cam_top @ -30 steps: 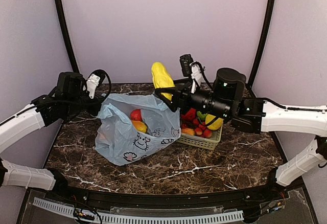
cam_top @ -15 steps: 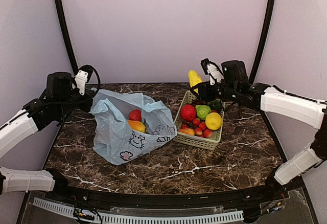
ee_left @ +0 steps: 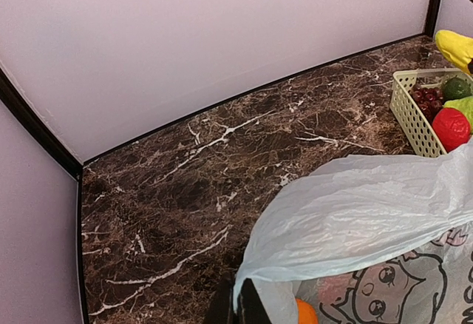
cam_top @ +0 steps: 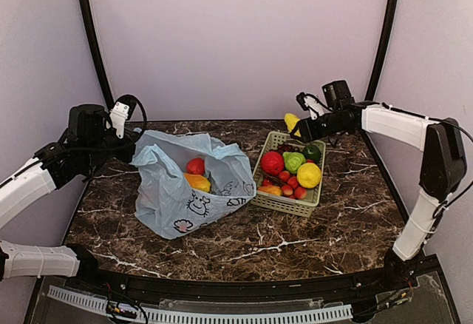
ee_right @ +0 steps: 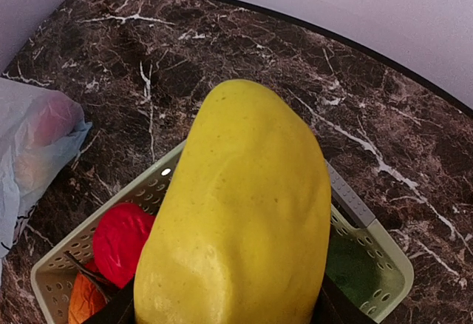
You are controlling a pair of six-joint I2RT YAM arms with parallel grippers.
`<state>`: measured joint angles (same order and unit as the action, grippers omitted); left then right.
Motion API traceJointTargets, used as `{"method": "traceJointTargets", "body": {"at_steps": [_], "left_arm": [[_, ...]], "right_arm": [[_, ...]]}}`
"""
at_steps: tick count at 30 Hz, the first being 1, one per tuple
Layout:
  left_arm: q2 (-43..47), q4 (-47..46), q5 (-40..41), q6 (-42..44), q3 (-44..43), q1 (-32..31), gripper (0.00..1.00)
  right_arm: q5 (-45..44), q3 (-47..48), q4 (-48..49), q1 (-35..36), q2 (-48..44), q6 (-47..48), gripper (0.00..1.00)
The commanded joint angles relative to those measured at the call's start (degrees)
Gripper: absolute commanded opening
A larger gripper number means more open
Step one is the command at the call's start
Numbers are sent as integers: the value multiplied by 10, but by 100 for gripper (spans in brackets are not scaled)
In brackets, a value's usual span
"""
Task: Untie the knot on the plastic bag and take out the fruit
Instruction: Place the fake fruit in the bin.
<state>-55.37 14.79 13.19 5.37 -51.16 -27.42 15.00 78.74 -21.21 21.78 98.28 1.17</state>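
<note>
Top view first: left gripper (cam_top: pixel 137 149) pinched shut on the rim of the plastic bag (cam_top: pixel 177 198), centre-left, mouth gaping, no knot in sight; red and orange fruit (cam_top: pixel 197 174) inside. Right gripper (cam_top: pixel 296 126) upper right, clamped around a yellow fruit (cam_top: pixel 290 120) above the basket (cam_top: pixel 287 206).

Left wrist: thin, crinkly, slippery film nipped between dark fingertips (ee_left: pixel 222 309) at bottom edge; could slide free or tear under a pull.

Right wrist: smooth, dimpled, bulging yellow skin over pale lattice; could squirt out, bounce off the rim.

The right gripper (cam_top: pixel 301 127) has carried the yellow fruit (cam_top: pixel 292 121) from above the plastic bag (cam_top: pixel 185 194) to the basket's (cam_top: pixel 290 205) 12 o'clock edge.
</note>
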Motion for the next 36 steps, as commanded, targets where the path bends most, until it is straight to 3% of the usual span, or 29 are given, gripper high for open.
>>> {"method": "traceJointTargets", "body": {"at_steps": [1, 16, 26, 36], "left_arm": [[3, -7, -13, 6, 11, 3, 1], [1, -5, -12, 10, 10, 3, 1], [-5, -4, -12, 12, 9, 3, 1], [-5, -3, -15, 12, 9, 3, 1]], "right_arm": [[3, 61, -65, -7, 52, 46, 54], [25, 167, -157, -9, 155, 97, 58], [17, 171, -161, -9, 162, 104, 80], [2, 148, -117, -9, 133, 87, 90]]}}
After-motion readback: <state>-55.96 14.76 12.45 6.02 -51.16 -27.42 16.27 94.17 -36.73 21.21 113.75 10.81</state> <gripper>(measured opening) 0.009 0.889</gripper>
